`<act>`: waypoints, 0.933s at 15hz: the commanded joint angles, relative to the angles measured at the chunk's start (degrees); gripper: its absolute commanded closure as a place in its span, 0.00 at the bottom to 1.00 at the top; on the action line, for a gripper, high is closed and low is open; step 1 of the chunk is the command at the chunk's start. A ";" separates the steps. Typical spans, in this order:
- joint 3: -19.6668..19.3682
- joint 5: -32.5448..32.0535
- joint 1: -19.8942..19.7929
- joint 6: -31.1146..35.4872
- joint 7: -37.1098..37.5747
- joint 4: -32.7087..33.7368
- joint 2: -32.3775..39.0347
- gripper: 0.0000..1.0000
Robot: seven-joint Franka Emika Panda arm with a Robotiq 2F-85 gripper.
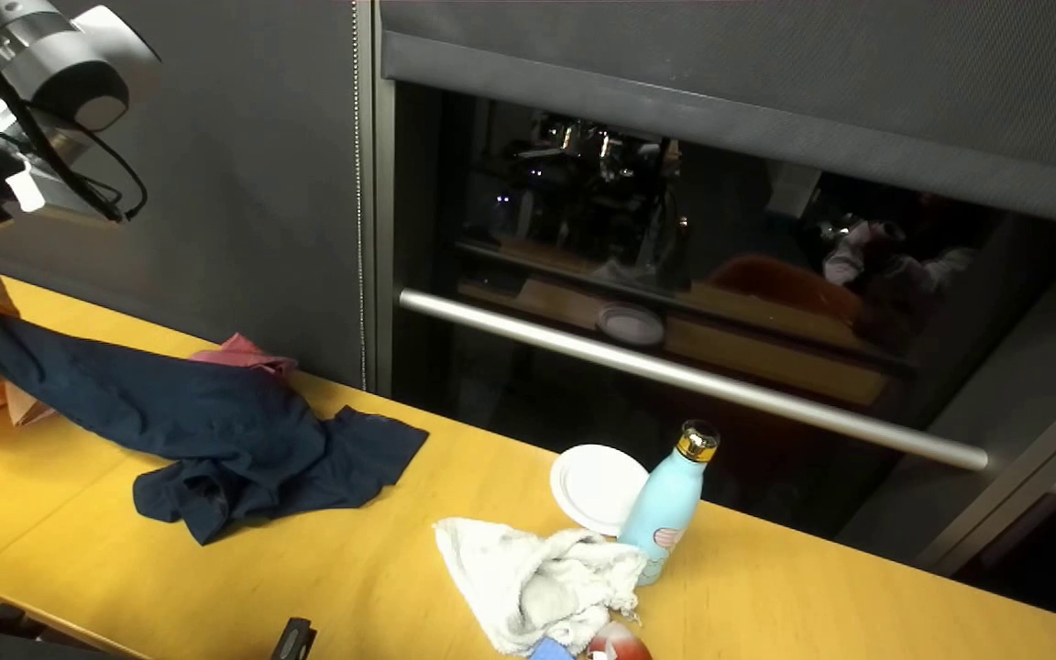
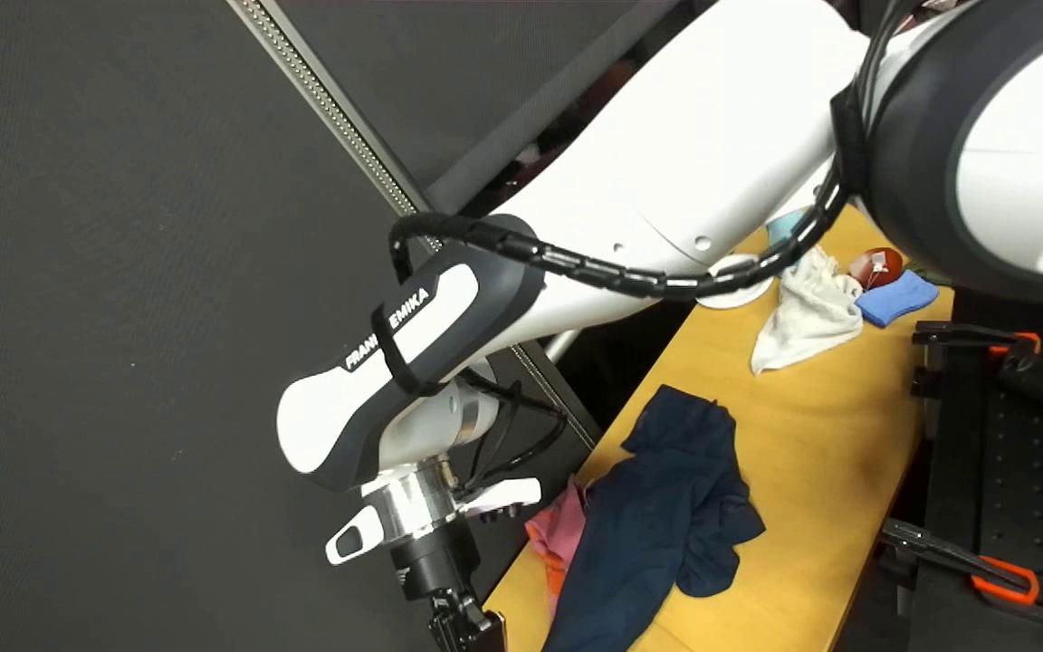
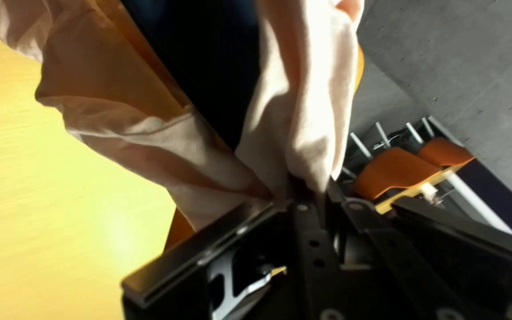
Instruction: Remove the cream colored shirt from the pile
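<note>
Cream shirt [image 3: 302,111] pinched in the gripper [image 3: 314,189], jaws nearly together, loose folds beyond the tips

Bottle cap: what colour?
The bottle cap is shiny gold, seen best in an exterior view.

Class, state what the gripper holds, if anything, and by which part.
The cream shirt, by a bunched fold; whether sleeve or hem cannot be told.
</note>
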 commanded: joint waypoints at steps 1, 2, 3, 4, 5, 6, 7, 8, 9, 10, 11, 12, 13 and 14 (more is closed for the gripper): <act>0.98 -2.67 3.17 -10.86 -5.43 13.80 7.72 0.98; 0.92 -2.89 3.90 -12.99 -6.09 16.22 9.12 0.86; 0.91 -2.89 4.21 -14.37 -6.68 16.88 9.58 0.65; 0.04 -1.96 4.52 -15.25 -7.60 16.47 9.32 0.60; -0.03 -1.65 4.93 -16.36 -7.31 18.05 10.23 0.52; -0.10 -1.33 5.20 -17.26 -6.57 19.20 10.92 0.45; -0.16 -0.89 5.27 -18.07 -5.10 20.26 11.44 0.37; -0.14 -0.26 5.21 -18.64 -3.19 21.26 11.98 0.31; -0.14 0.38 5.05 -19.46 -0.55 21.99 12.31 0.24; -0.44 0.71 4.89 -19.91 2.84 22.69 12.47 0.16; -0.65 1.06 4.68 -20.35 6.25 23.41 12.71 0.09; -0.92 1.37 4.26 -20.59 10.05 24.15 12.89 0.01; -1.31 1.24 3.34 -19.86 12.63 22.65 11.90 0.00; -1.57 1.19 1.93 -18.14 14.83 19.04 9.96 0.00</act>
